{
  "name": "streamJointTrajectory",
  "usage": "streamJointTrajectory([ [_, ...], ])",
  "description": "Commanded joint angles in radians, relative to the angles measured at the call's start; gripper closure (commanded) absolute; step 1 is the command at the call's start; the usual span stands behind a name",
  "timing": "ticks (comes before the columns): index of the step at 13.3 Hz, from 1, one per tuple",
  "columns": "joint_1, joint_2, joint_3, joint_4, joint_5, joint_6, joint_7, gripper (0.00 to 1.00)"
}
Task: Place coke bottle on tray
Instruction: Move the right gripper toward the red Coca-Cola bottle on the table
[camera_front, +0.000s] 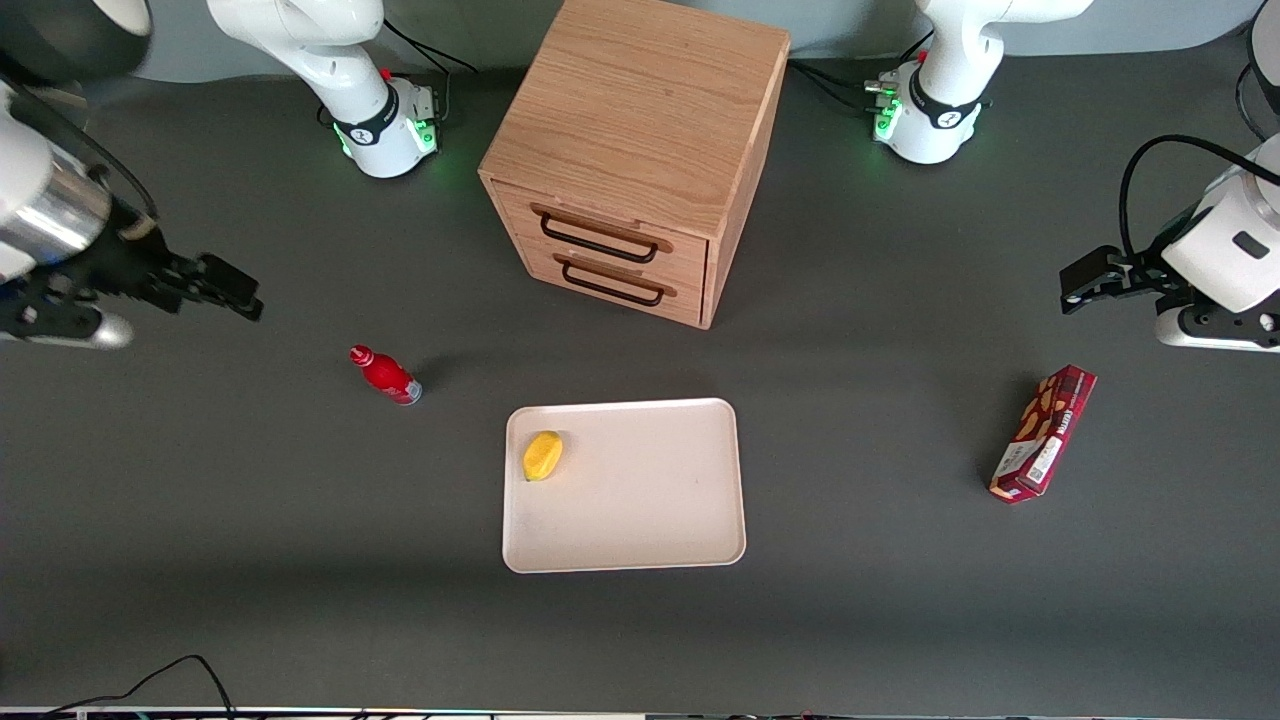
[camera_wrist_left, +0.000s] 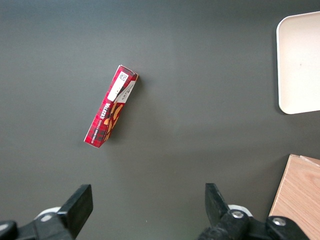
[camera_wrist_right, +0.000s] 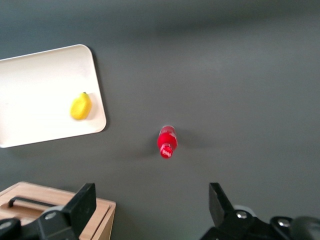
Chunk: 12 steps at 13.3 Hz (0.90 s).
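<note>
The coke bottle (camera_front: 385, 374) is small and bright red with a red cap. It stands on the dark table, apart from the tray, toward the working arm's end. It also shows in the right wrist view (camera_wrist_right: 167, 141). The cream-white tray (camera_front: 640, 500) lies flat near the table's middle, in front of the drawer cabinet, and shows in the right wrist view (camera_wrist_right: 40, 85). My gripper (camera_front: 235, 288) is open and empty. It hangs above the table, well apart from the bottle and farther toward the working arm's end. In the wrist view the gripper (camera_wrist_right: 151, 196) has its jaws wide apart.
A yellow lemon-like fruit (camera_front: 543, 455) lies on the tray near the edge closest to the bottle. The wooden drawer cabinet (camera_front: 640, 150) stands farther from the front camera than the tray. A dark red snack box (camera_front: 1043, 432) lies toward the parked arm's end.
</note>
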Motion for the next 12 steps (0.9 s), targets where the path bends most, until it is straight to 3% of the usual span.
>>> streamJointTrajectory([
  [1,0.001,-0.024,0.001,-0.197,0.014,0.164,0.011,0.00],
  [6,0.003,0.002,0.024,-0.502,0.014,0.505,0.013,0.00],
  [12,0.001,0.037,0.029,-0.615,0.031,0.622,0.016,0.00],
])
